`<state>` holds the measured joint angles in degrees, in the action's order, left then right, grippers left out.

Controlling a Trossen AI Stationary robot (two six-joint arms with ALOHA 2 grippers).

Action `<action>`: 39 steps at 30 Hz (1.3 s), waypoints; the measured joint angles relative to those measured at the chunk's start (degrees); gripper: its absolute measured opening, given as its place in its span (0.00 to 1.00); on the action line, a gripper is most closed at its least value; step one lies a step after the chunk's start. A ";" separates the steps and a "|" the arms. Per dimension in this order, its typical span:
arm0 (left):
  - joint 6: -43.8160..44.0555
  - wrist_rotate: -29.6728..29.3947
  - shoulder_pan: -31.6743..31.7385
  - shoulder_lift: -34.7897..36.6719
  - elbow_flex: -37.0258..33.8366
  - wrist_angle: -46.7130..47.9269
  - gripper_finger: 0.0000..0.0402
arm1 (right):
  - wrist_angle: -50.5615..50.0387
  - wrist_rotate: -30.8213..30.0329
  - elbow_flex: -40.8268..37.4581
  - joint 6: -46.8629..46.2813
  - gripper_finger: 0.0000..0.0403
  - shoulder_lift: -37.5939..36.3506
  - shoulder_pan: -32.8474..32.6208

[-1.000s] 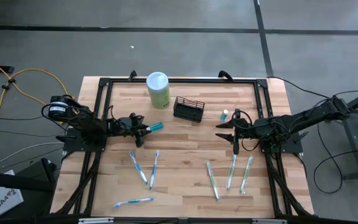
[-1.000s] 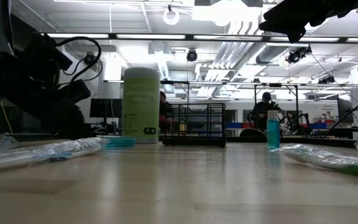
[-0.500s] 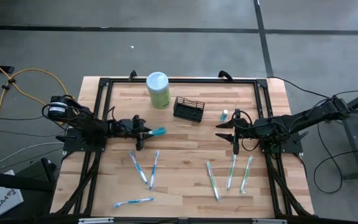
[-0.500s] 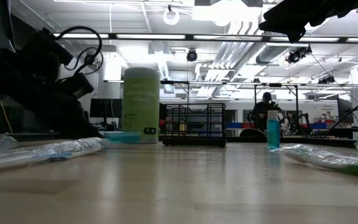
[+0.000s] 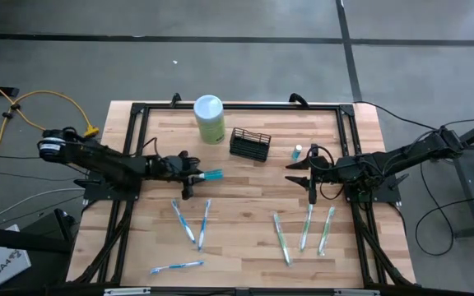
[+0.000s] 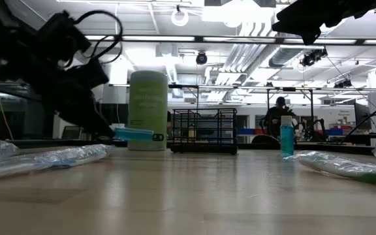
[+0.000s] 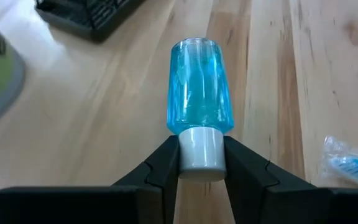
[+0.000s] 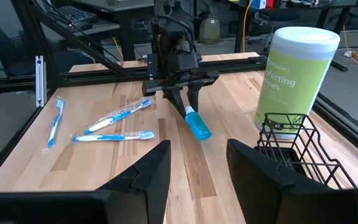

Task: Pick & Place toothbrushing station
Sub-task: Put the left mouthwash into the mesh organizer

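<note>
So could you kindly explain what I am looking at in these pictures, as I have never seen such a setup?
Two dark robot arms work at a wooden table. One camera looks straight down, one sits at tabletop height, and one rides on each wrist. On the table lie wrapped toothbrushes, a green canister, a black wire basket and a small blue bottle. The left hand grips another blue bottle by its white cap, lifted off the wood. The right hand waits open, holding nothing.
</note>
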<state>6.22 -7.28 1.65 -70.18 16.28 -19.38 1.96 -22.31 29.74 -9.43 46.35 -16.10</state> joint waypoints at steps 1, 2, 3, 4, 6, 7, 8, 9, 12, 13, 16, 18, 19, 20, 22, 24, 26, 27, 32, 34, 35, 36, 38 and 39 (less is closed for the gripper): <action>-1.27 -0.03 0.01 0.67 1.69 2.79 0.24 | 0.00 0.00 0.00 0.00 0.37 0.00 0.00; -2.44 -0.06 0.10 1.39 3.33 5.37 0.24 | -0.01 0.00 0.00 0.00 0.37 0.00 0.00; -3.57 -0.07 0.25 2.02 5.11 8.08 0.24 | -0.01 0.00 0.00 0.00 0.37 0.00 0.00; -4.41 -0.03 0.44 2.48 7.06 11.19 0.24 | 0.01 0.00 0.00 0.00 0.37 0.00 0.00; -5.78 -0.05 0.98 3.08 11.24 18.53 0.24 | -0.02 0.00 0.00 0.00 0.37 0.00 0.00; -6.70 -0.05 1.33 3.13 13.41 22.14 0.24 | 0.00 0.00 0.00 0.00 0.37 0.00 0.00; -7.78 -0.07 1.64 3.13 15.54 25.44 0.24 | -0.02 0.00 0.00 0.00 0.37 0.00 0.00; -8.85 -0.07 2.06 3.13 17.78 28.47 0.24 | -0.01 0.00 0.00 0.00 0.37 0.00 0.00; -11.48 0.81 3.46 3.15 23.71 35.70 0.24 | -0.02 0.00 0.00 0.00 0.37 0.00 0.00; -12.38 1.48 3.99 3.15 25.45 37.52 0.24 | -0.02 0.00 0.00 0.00 0.37 0.00 0.00; -15.12 3.31 5.49 3.02 30.49 42.67 0.24 | -0.02 0.44 0.00 0.00 0.37 0.00 0.00; -16.39 3.45 6.38 2.51 33.88 46.45 0.24 | -0.02 1.60 0.00 0.00 0.37 0.00 0.00; -17.19 3.46 6.79 2.01 35.52 48.25 0.24 | -0.05 1.88 0.00 0.00 0.37 0.00 -0.02; -18.04 3.49 7.14 1.45 37.14 49.69 0.24 | -0.07 1.89 0.00 0.00 0.37 0.00 -0.02; -19.67 3.46 7.76 -0.14 40.48 52.80 0.24 | -0.32 1.88 0.00 0.00 0.37 0.00 -0.02; -21.07 3.45 8.32 -2.16 43.78 55.81 0.24 | -0.43 1.89 0.00 0.00 0.37 0.00 -0.02; -22.49 3.38 8.71 -4.68 47.09 58.37 0.24 | -0.79 1.92 0.00 0.00 0.37 0.00 -0.02; -23.15 3.18 8.83 -5.95 48.64 59.72 0.24 | -1.05 1.92 0.00 0.00 0.37 0.00 -0.02; -27.53 2.72 8.90 -12.10 56.37 64.23 0.24 | -1.93 1.92 0.00 -0.97 0.37 0.02 -0.02; -29.48 1.99 8.90 -14.56 59.55 65.63 0.24 | -2.30 2.29 0.00 -1.82 0.37 0.06 -0.02; -30.47 1.43 8.90 -15.83 61.23 66.39 0.24 | -2.62 2.89 0.00 -2.31 0.37 0.08 -0.02; -31.42 0.92 8.87 -17.12 62.88 67.23 0.24 | -3.05 3.34 0.00 -2.74 0.37 0.09 -0.02; -33.18 0.13 8.89 -19.63 66.25 68.72 0.24 | -3.57 4.01 0.00 -3.02 0.37 0.11 -0.02; -33.98 -0.79 8.85 -20.89 67.81 69.56 0.24 | -3.87 4.47 0.00 -3.02 0.37 0.11 -0.02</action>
<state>-27.76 -8.07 10.50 -91.06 84.09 50.18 -1.92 -17.83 29.74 -12.45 46.46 -16.12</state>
